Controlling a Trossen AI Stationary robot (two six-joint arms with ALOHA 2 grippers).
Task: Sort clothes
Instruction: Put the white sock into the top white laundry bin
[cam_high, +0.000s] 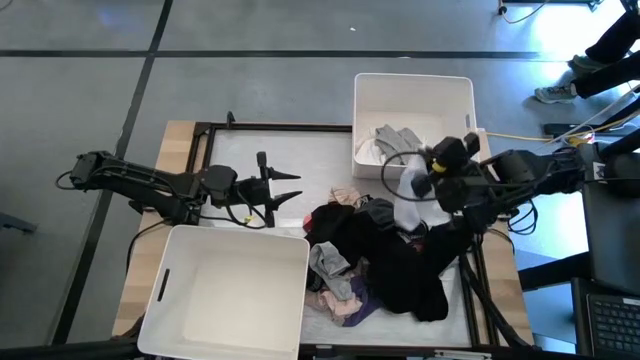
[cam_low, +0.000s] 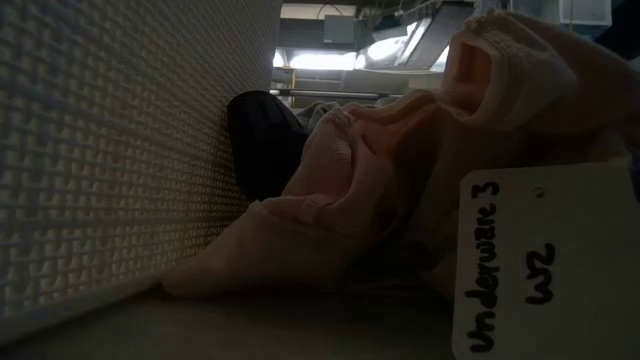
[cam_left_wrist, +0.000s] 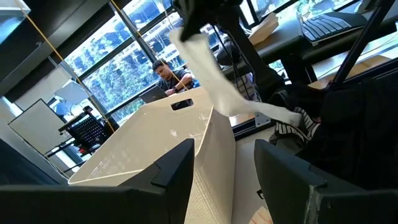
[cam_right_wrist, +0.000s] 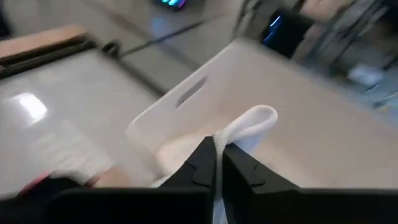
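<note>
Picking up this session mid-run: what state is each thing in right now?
Right gripper: shut on white sock, by far bin.
White sock: hanging from the gripper.
Left gripper: open, empty, waiting.
Far bin: holds grey garments.
Near bin: nothing visible inside.
Clothes pile: heaped, unsorted.

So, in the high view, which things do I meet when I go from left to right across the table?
Left gripper, open → near white bin → pile of clothes → right gripper, shut on a white garment, beside the far white bin.
</note>
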